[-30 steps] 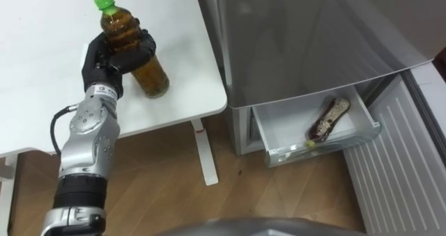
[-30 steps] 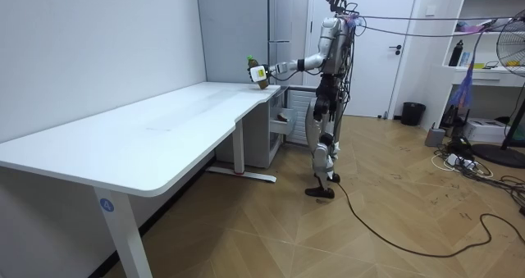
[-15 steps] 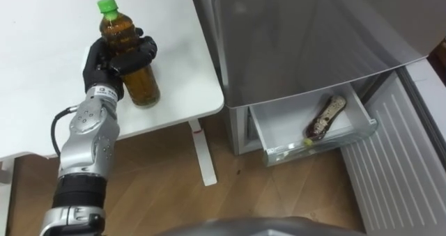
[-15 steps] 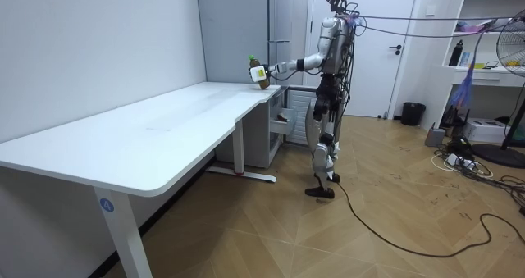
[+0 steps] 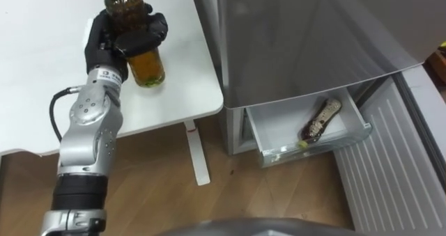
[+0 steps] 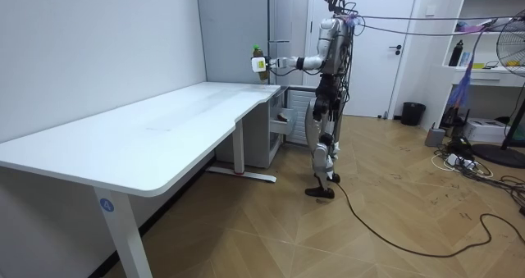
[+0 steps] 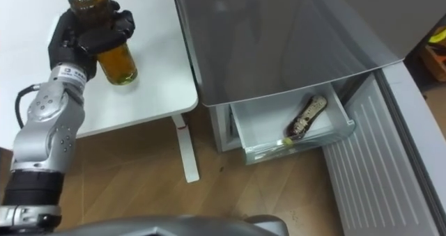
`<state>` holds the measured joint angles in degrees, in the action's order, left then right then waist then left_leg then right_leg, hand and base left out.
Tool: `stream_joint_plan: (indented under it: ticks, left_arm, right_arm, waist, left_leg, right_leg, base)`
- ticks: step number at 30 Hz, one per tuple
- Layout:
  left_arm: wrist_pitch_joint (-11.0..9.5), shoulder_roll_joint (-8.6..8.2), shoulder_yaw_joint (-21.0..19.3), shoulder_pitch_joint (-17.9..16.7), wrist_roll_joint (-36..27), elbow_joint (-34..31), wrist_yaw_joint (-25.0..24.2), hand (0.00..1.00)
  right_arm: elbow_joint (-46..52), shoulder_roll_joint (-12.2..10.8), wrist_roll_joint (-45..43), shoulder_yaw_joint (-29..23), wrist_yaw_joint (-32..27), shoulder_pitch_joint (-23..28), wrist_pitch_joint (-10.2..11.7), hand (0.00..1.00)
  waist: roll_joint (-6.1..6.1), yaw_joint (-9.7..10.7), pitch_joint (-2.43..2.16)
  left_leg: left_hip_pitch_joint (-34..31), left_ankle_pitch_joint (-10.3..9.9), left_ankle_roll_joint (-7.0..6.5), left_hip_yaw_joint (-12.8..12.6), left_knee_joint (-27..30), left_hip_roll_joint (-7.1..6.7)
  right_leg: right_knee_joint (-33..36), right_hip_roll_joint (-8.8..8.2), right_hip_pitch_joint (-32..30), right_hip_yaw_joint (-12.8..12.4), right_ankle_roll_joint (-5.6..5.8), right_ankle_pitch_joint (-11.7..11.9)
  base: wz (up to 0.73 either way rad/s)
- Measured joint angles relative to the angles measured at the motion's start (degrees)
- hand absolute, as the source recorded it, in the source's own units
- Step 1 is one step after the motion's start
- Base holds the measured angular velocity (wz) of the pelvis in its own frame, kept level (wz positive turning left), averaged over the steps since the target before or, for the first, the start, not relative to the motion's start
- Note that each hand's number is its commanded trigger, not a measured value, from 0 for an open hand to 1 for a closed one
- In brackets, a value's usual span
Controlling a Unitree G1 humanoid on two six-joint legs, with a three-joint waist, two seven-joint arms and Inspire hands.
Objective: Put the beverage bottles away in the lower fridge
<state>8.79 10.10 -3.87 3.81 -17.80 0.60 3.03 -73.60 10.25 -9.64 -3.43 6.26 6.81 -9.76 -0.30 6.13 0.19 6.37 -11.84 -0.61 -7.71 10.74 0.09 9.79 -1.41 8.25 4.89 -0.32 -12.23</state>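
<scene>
The left hand (image 5: 111, 37) has its fingers wrapped round the bottle (image 5: 144, 63), which is upright and, by the room view, held clear of the counter (image 5: 42, 90). The fridge (image 5: 313, 41) stands just right of the counter, its lower drawer (image 5: 279, 128) open with a second bottle (image 5: 318, 120) lying inside (toward the right side). A good carry likely means a firm grip, a swing wide of the counter's corner, then laying the bottle in the drawer's bare left part.
</scene>
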Motion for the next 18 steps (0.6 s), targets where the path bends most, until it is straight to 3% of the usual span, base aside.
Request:
stream_joint_plan:
  ticks: [8, 13, 18]
  left_arm:
    - [0.9, 0.0, 0.5, -1.5, 2.0, -5.4, -1.4, 0.89]
    - [1.2, 0.0, 0.8, -4.5, 2.3, -9.7, -1.8, 0.84]
    - [1.2, -0.05, 1.6, -7.2, 2.2, -11.6, -2.9, 0.89]
  right_arm:
    - [0.0, 0.0, 0.6, 0.1, 0.1, -0.6, -0.3, 0.0]
    - [-0.2, 0.4, 1.5, 1.7, -0.1, -1.0, -0.1, 0.0]
    - [-0.4, 0.7, 1.6, 3.0, -0.4, -1.2, -0.1, 0.0]
  waist:
    - [0.77, -1.6, 0.0]
    - [1.46, -2.0, -0.32]
    - [1.25, -2.6, 0.08]
  left_leg:
    - [-0.9, 0.0, 0.0, 0.5, 0.6, 0.01]
    - [-1.1, 0.0, 0.0, 1.8, 0.7, -0.19]
    - [-1.0, 0.1, 0.0, 3.2, 0.7, -0.57]
  right_leg:
    - [0.0, -0.05, -0.3, 0.7, -0.04, 0.0]
    - [-0.2, -0.17, 0.0, 1.8, -0.03, 0.0]
    - [-0.3, -0.5, 0.8, 3.4, 0.06, -0.2]
  base:
    - [0.04]
    - [0.12]
    - [0.14]
